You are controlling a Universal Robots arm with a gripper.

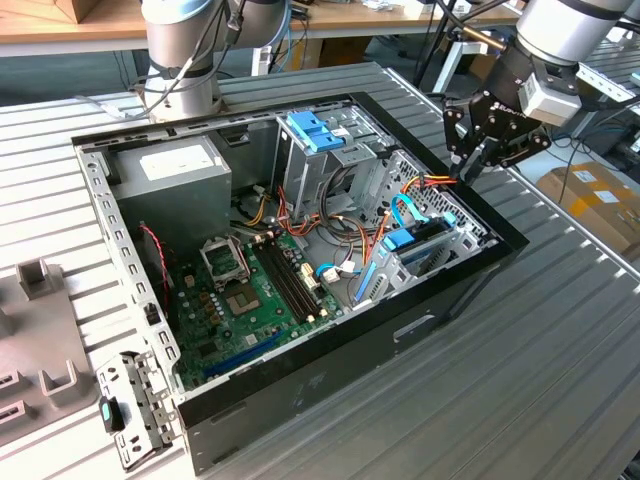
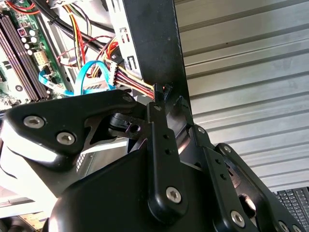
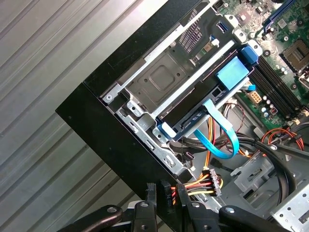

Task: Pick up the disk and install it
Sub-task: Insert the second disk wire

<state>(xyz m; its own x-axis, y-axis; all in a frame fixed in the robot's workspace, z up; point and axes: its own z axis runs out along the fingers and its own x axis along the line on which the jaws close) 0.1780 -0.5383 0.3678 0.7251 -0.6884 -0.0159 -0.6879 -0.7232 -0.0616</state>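
The gripper (image 1: 462, 172) hangs over the far rim of the open computer case (image 1: 330, 350), at the exterior view's right. In both wrist views its two fingers (image 3: 150, 193) stand part open on either side of a small black power plug (image 3: 166, 192) at the end of a yellow, red and black wire bundle (image 3: 198, 186); they are not yet closed on it, and the plug is dark against dark fingertips. The disk (image 3: 231, 73) is not in the claw. It stands on edge in the lower drive bay (image 3: 164, 82) just inside the case wall, its blue label patch facing up, and it seems already seated there. From the gripper the disk lies inward and down into the case, towards the motherboard (image 1: 250, 300); in the exterior view that is below and to the left of the fingertips (image 1: 407, 240). Its long axis runs along the black case wall, so the plug between the fingers sits off one short end of the disk, near but not touching it. Counted: two arms, one gripper, one disk, one plug between the fingers, one flat blue data cable (image 3: 222, 130) looping from the bay, one grey power supply (image 1: 170, 165) and one drive cage with a blue top (image 1: 315, 130)
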